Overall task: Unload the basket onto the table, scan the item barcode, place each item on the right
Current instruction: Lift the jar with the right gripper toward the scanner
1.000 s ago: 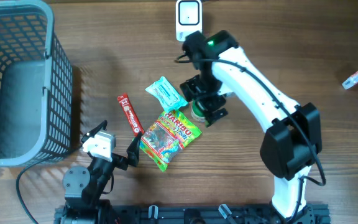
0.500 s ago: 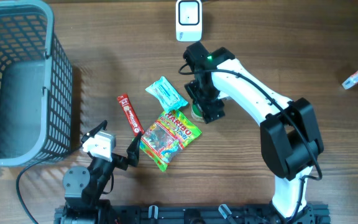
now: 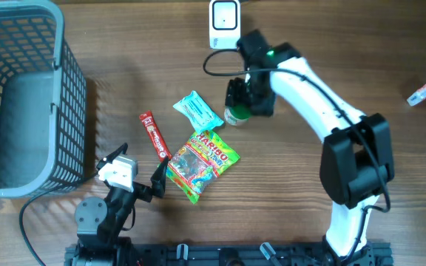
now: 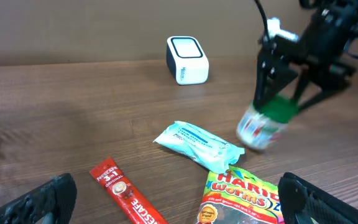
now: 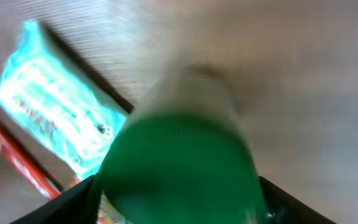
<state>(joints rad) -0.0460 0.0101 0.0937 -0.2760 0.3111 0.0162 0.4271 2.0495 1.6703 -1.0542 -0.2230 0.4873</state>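
Observation:
A small bottle point(image 3: 234, 114) with a green cap point(image 5: 179, 168) hangs off the table, slightly tilted, and my right gripper point(image 3: 244, 100) is opening around its cap. In the right wrist view the cap fills the space between the jaws of the right gripper point(image 5: 179, 202). The left wrist view shows the bottle point(image 4: 265, 124) blurred under that gripper point(image 4: 284, 93). The white barcode scanner point(image 3: 223, 22) stands at the table's far edge, just beyond the bottle. My left gripper point(image 3: 136, 165) rests open near the front edge, with nothing between its fingers point(image 4: 36, 199).
A teal packet point(image 3: 197, 109), a red Nescafe stick point(image 3: 154, 135) and a Haribo worms bag point(image 3: 202, 162) lie between the two arms. A grey wire basket point(image 3: 56, 89) stands at the far left. A small wrapped item point(image 3: 424, 94) lies at the far right.
My right gripper closed on the bottle beside the Haribo bag and moved it toward the scanner. The left arm has not moved.

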